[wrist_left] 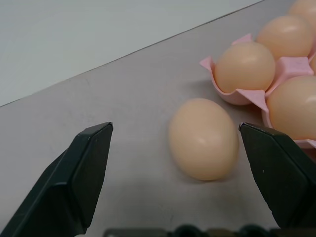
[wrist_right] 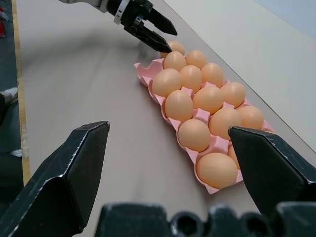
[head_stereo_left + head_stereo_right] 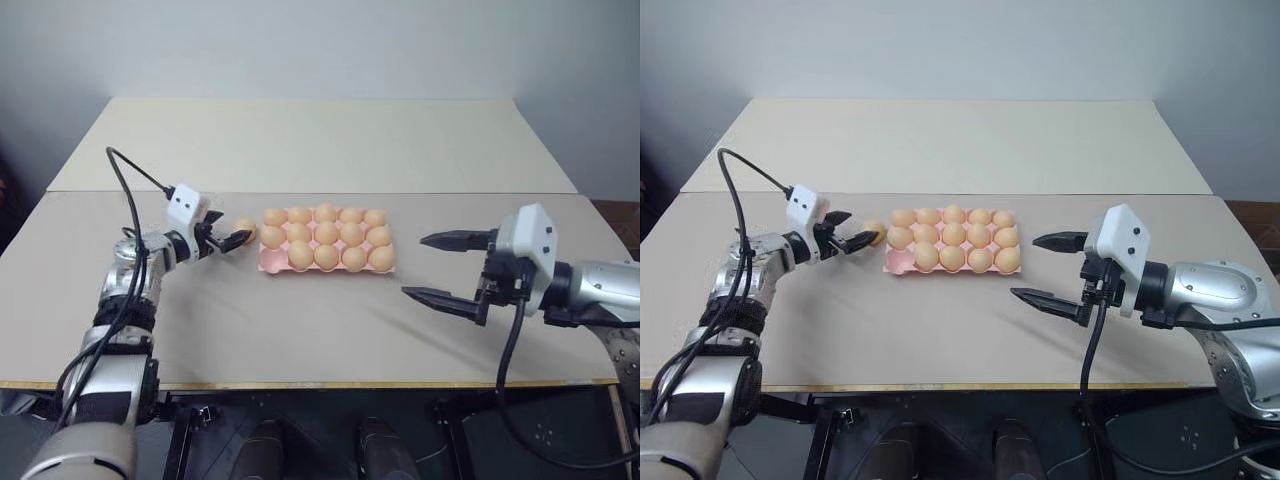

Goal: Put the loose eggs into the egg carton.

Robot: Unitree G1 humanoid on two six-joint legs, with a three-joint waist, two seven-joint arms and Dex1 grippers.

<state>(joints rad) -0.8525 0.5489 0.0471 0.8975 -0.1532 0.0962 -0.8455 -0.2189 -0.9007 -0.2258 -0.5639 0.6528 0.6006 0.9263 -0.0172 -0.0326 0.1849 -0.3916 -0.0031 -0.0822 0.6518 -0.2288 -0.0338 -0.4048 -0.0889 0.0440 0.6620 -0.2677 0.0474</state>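
A pale pink egg carton [image 3: 270, 262] sits on a beige table [image 3: 300, 330], nearly every cup filled with tan-orange eggs; its near left corner cup is empty. One loose egg [image 1: 203, 138] lies on the table just beside the carton's left edge. The left gripper [image 3: 232, 238] has its black fingers spread wide on either side of this egg, not touching it. The right gripper [image 3: 440, 268] hovers well to the right of the carton, fingers wide apart, holding nothing.

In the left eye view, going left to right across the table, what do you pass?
Left gripper → loose egg → egg carton → right gripper.
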